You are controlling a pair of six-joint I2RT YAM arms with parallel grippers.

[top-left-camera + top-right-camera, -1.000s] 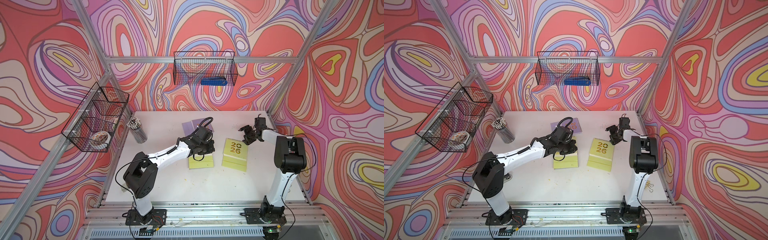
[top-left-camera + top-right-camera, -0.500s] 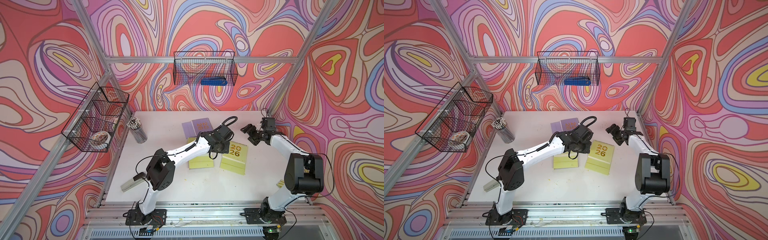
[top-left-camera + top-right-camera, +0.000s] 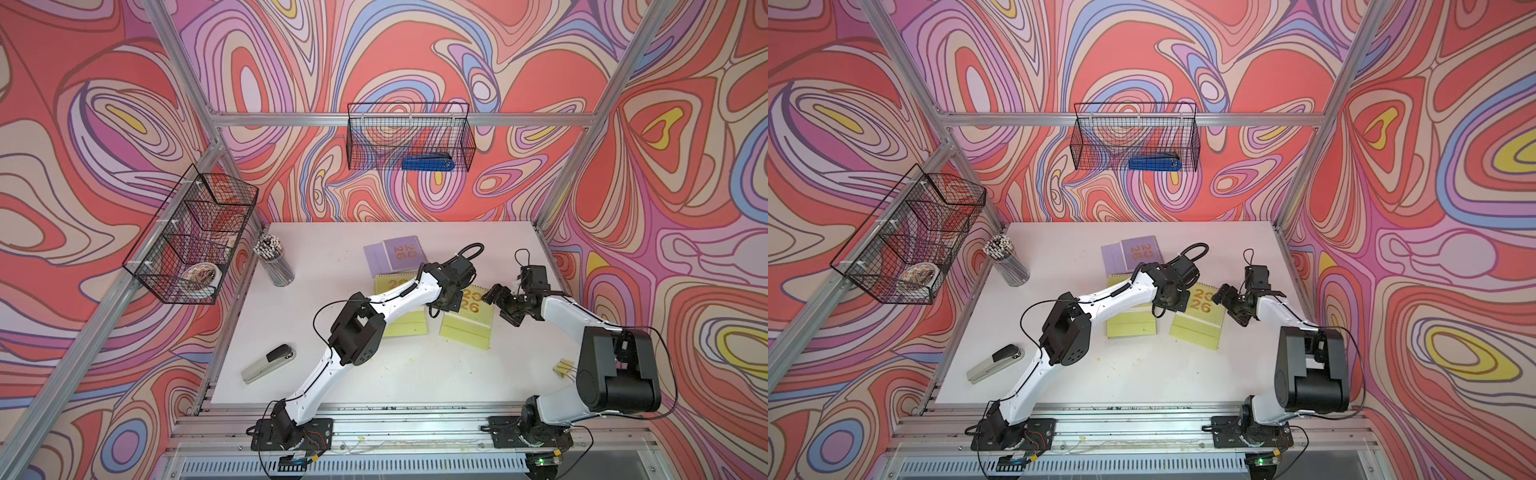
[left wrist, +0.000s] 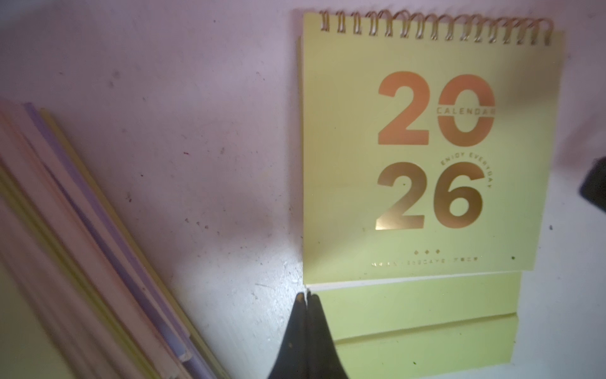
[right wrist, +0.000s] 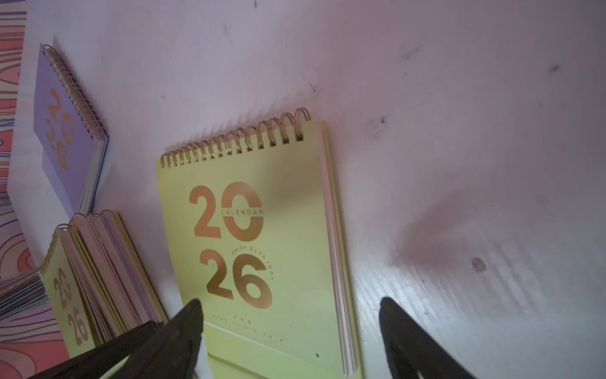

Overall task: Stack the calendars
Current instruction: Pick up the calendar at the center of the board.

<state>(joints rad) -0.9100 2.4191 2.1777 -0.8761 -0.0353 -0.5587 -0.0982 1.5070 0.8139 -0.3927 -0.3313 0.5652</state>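
Near the near-left corner of the table (image 3: 415,374) lies a grey stapler (image 3: 268,363). By the right edge is a small yellow item (image 3: 564,368), too small to identify. At mid-table a stack of calendars (image 3: 409,326) lies partly under the left arm. Its top cover is yellow-green, and the right wrist view shows peach and lilac edges beneath. Just beside it, toward the right edge and apart from the stack, a single yellow-green calendar (image 3: 465,328) lies flat and slightly skewed, gold "2026" upward. The left gripper (image 4: 306,297), fingers pressed together, has its tips at this calendar's stack-side edge; contact cannot be judged. The right gripper (image 3: 505,306), fingers spread wide and holding nothing, hovers at the opposite edge. Farther back, near the stack's spiral end, lies a lilac calendar (image 3: 405,254). A cup of pencils (image 3: 274,264) stands near the far-left corner. A left wire basket (image 3: 187,237) and a rear wire basket (image 3: 409,137) hang on the walls; the rear one holds a blue stapler (image 3: 428,163).
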